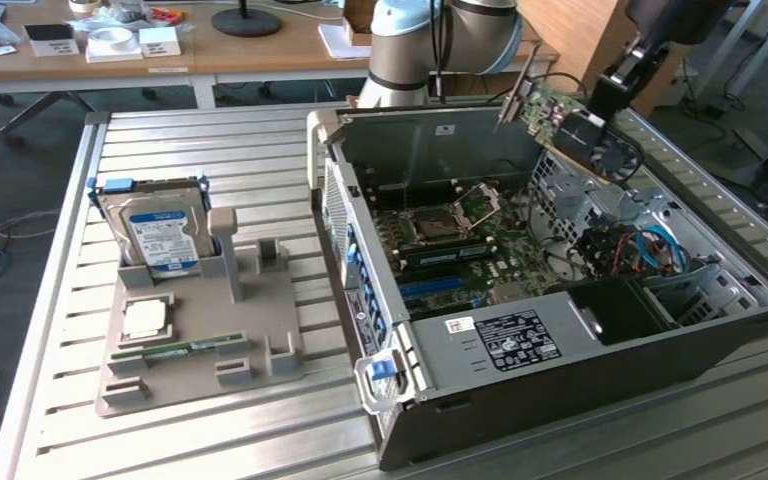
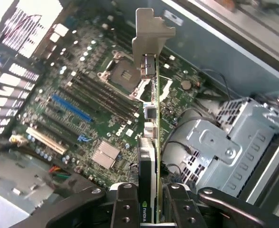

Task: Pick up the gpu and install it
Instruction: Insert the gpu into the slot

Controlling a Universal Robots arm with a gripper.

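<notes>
The gpu (image 1: 574, 122), a thin card with a black face, green board and pale metal bracket, hangs tilted in the air above the far right part of the open computer case (image 1: 544, 300). My gripper (image 1: 611, 95) is shut on its end away from the bracket. In the wrist view the gpu (image 2: 151, 142) runs edge-on away from my gripper (image 2: 149, 209), its bracket (image 2: 151, 40) farthest from the fingers (image 2: 125, 206). Below it lies the motherboard (image 2: 92, 109) with the open CPU socket (image 2: 123, 71), a blue slot (image 2: 73, 108) and a pale slot (image 2: 47, 140).
A grey drive cage (image 2: 225, 147) and cables sit beside the card's path inside the case. Left of the case in the exterior view, a grey holder (image 1: 197, 330) carries a silver hard drive (image 1: 160, 235), a CPU chip (image 1: 144, 318) and a green memory stick (image 1: 177, 350).
</notes>
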